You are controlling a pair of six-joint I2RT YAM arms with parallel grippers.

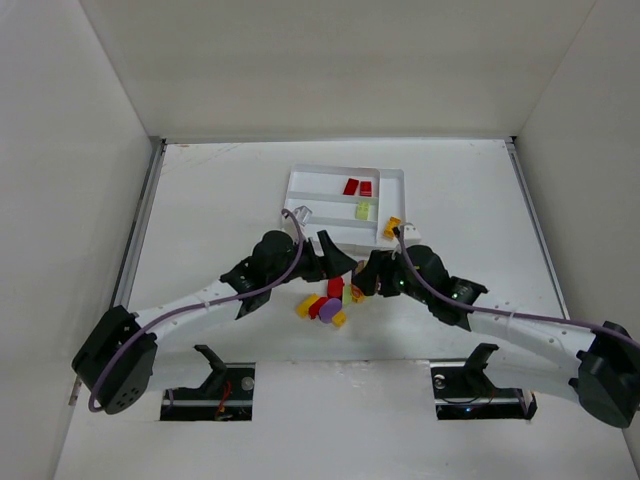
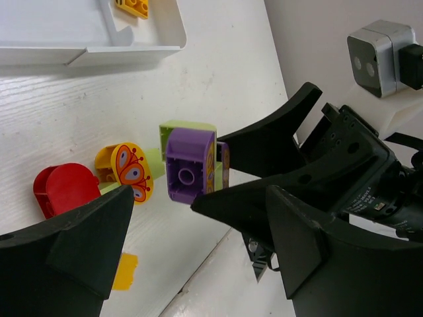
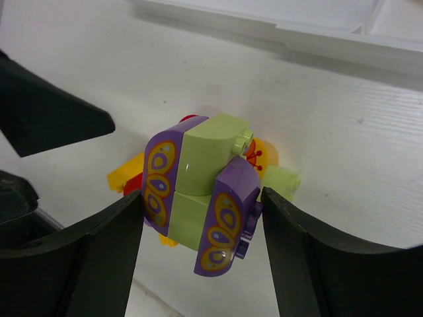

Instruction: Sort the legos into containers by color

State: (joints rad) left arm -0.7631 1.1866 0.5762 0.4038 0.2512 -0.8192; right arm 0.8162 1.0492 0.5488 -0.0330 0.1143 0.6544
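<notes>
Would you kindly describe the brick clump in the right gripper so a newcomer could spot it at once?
Find the white tray mid-table; just in front of it lies a heap of bricks. There, between the fingers of the right gripper, is the clump: lime blocks flanked by curved purple pieces with yellow ovals, unlike the loose red and yellow ones nearby.

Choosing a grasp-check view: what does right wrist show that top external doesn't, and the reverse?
Right wrist only: butterfly prints on the purple-and-lime cluster, clamped by the right gripper. Top external only: inside the tray, two red bricks, a lime brick and an orange-yellow brick, plus both whole arms. Both: the tray's edge, the loose pile, part of the left gripper.
</notes>
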